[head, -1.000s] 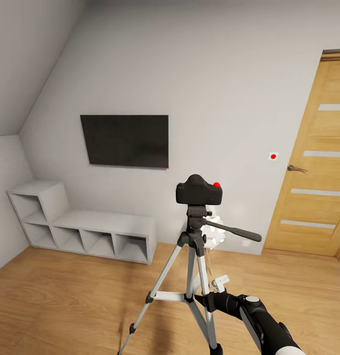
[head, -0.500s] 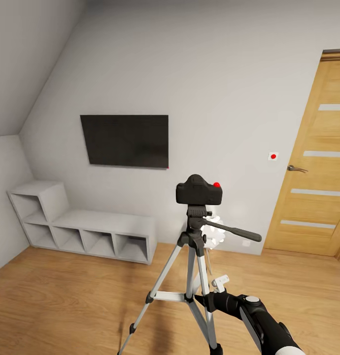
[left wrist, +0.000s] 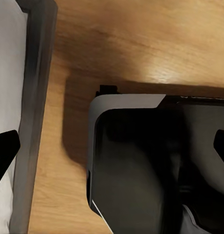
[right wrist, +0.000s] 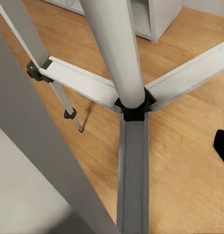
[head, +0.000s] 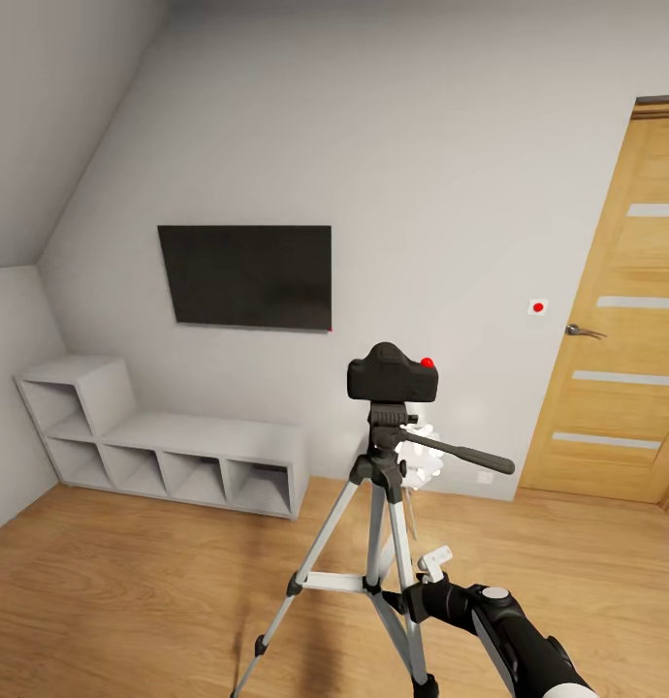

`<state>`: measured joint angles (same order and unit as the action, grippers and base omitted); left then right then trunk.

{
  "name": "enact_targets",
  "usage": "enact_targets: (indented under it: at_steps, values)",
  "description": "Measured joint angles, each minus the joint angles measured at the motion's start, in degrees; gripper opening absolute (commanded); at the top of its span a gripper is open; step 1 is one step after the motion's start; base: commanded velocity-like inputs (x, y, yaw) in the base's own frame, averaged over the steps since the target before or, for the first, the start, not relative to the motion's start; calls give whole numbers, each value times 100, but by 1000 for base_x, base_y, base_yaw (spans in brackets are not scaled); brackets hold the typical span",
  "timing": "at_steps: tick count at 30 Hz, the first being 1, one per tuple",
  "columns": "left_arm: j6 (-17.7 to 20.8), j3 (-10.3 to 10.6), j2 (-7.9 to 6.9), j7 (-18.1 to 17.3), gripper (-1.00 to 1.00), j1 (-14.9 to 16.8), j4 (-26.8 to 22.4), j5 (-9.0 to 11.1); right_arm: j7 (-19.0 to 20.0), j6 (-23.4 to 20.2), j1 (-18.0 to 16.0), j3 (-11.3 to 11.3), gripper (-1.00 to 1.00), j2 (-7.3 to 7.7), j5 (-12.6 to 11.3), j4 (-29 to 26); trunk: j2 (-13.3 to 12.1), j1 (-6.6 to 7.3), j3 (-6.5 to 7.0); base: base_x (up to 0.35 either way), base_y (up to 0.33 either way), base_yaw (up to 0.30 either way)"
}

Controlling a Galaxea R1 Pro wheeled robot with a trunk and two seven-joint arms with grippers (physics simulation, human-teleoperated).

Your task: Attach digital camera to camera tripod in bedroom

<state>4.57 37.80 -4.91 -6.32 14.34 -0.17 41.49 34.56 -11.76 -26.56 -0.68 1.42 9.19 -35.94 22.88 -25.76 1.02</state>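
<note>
Head view: camera [head: 394, 376] seated on head of tripod [head: 375, 543], upright on wood floor [head: 131, 591] before white wall with TV [head: 245, 276], shelf unit [head: 160, 451], door [head: 621, 320]; attachment judged done, only retreat left. Left wrist view: floor, grey bed frame [left wrist: 36, 117], left gripper apart, empty. Right wrist view: tripod braces [right wrist: 134, 109] close; right gripper state cannot be told.

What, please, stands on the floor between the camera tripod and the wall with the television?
In the head view, bare wood floor, then a low grey shelf unit stands against the wall under the television, behind the tripod.
</note>
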Motion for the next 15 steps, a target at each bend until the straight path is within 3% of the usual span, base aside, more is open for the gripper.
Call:
enact_targets:
  at_steps: [15]
  values:
    - [-86,1,92,-7,100,-1,-6,-8,14,0,-2,4,100,7,19,0,0,0,0,0,0,0]
